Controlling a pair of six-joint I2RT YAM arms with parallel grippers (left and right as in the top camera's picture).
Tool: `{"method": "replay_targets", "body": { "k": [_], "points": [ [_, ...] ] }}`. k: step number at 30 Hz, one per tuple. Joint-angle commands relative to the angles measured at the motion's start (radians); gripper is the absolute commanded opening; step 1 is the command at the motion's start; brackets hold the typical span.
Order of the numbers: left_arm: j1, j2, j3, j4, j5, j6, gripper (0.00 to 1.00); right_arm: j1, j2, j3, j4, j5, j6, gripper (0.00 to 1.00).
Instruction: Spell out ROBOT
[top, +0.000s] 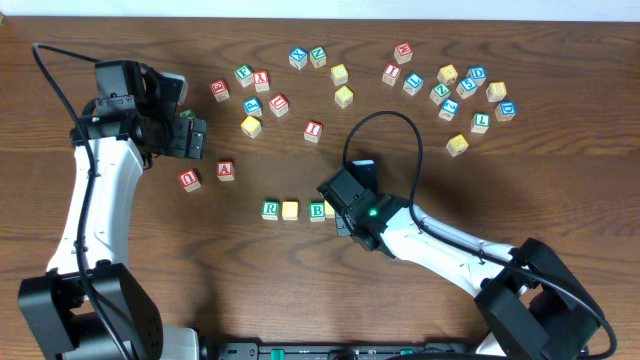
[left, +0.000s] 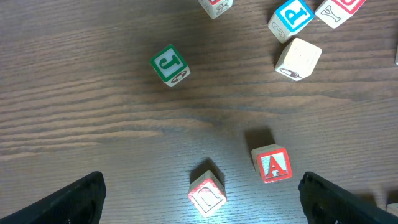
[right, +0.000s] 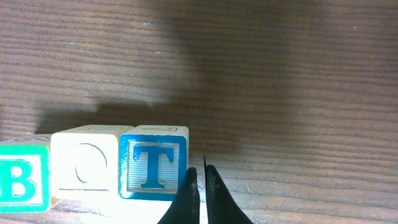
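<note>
Right wrist: T cube sits just beside the right gripper, jaws pinched together.
B cube, O cube and it touch in 1 row on the dark wooden table; left gripper spread wide.

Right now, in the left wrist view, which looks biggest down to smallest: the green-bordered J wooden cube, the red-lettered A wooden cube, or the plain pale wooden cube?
Largest: plain pale wooden cube, slightly.
Then green-bordered J cube and red-lettered A cube: alike, can't rank.
</note>
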Motion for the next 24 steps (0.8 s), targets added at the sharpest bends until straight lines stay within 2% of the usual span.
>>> {"method": "replay_targets", "body": {
  "k": [1,24],
  "points": [
    [-0.001,0.011,0.022,-0.003,0.011,0.006,0.98,0.002,-0.023,0.014,0.005,-0.006,-0.014,0.01],
    [-0.001,0.011,0.022,-0.003,0.011,0.006,0.98,0.025,-0.023,0.014,0.047,-0.061,-0.047,0.01]
  ]
}}
